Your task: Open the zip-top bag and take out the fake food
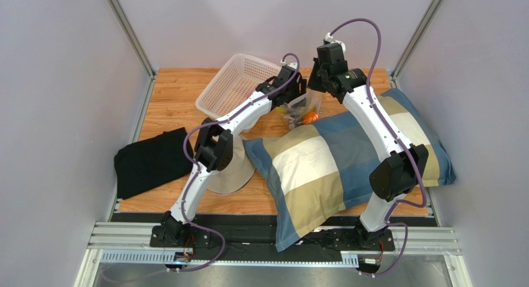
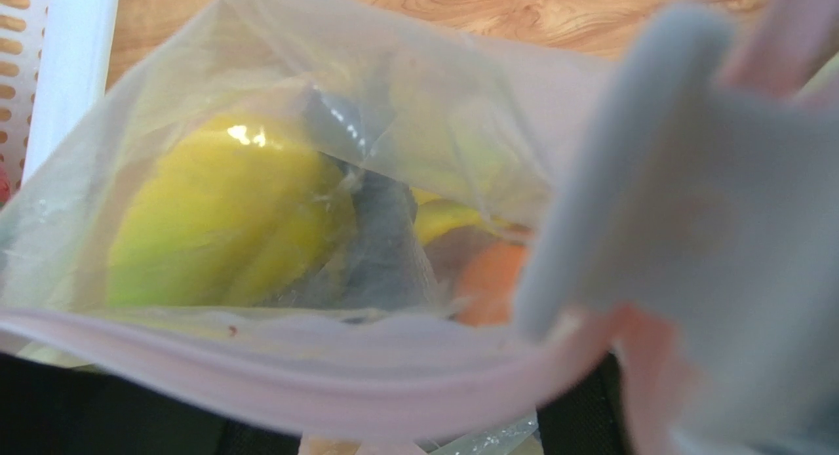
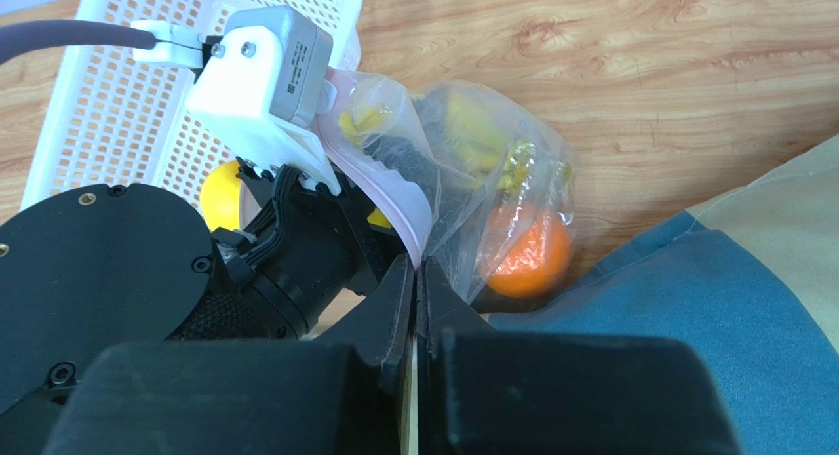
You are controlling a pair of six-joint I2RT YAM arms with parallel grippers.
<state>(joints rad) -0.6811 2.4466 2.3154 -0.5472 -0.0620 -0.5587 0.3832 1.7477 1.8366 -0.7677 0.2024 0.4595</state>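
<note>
The right gripper (image 3: 415, 278) pinches the zip-top bag (image 3: 463, 180) tight by its pink edge, the fake food (image 3: 527, 253) sits just past its jaws, and the left gripper (image 1: 290, 98) jaws are open.

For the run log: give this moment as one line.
right gripper: shut on zip-top bag rim | left gripper: at bag mouth | banana bunch, orange: inside bag

Left wrist view: I can't name the pale blur (image 2: 689, 229) at three o'clock; bag (image 2: 295, 366) cut off at nine.
</note>
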